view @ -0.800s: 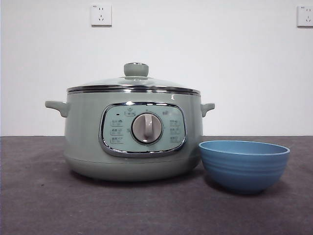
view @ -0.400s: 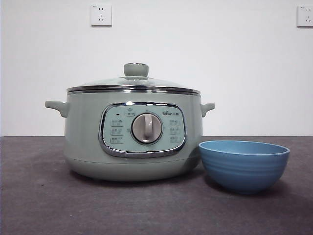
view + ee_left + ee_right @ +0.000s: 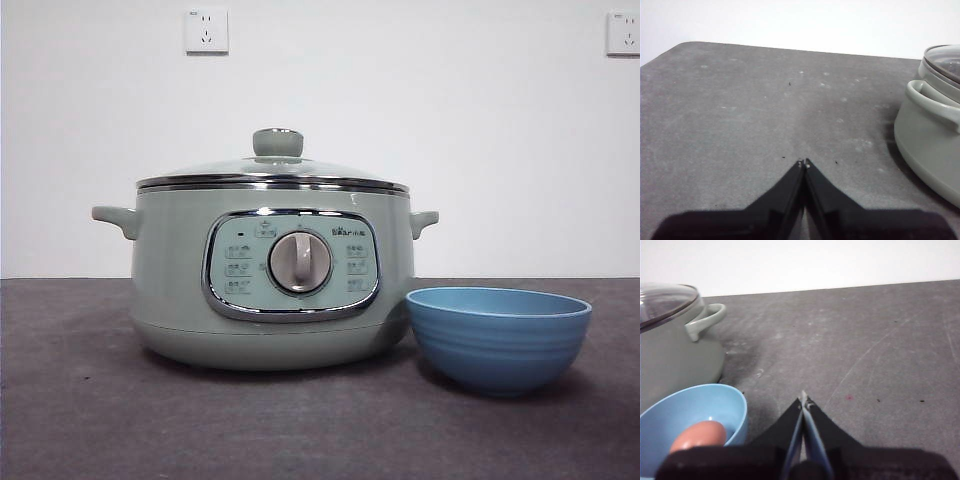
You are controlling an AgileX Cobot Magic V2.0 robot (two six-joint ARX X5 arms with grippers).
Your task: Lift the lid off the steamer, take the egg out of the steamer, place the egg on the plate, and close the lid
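The sage-green steamer (image 3: 270, 275) stands on the grey table with the glass lid (image 3: 272, 170) seated on its rim, green knob up. It also shows in the left wrist view (image 3: 932, 125) and the right wrist view (image 3: 675, 350). A blue ribbed bowl (image 3: 498, 335) stands just right of the steamer; in the right wrist view the bowl (image 3: 715, 405) holds a brown egg (image 3: 698, 436). My left gripper (image 3: 803, 162) is shut and empty over bare table, apart from the steamer. My right gripper (image 3: 803, 400) is shut and empty beside the bowl. Neither arm shows in the front view.
A white wall with two sockets (image 3: 206, 30) stands behind the table. Bare grey table (image 3: 740, 115) lies on the steamer's far side from the bowl, and more bare table (image 3: 880, 350) lies beyond the bowl.
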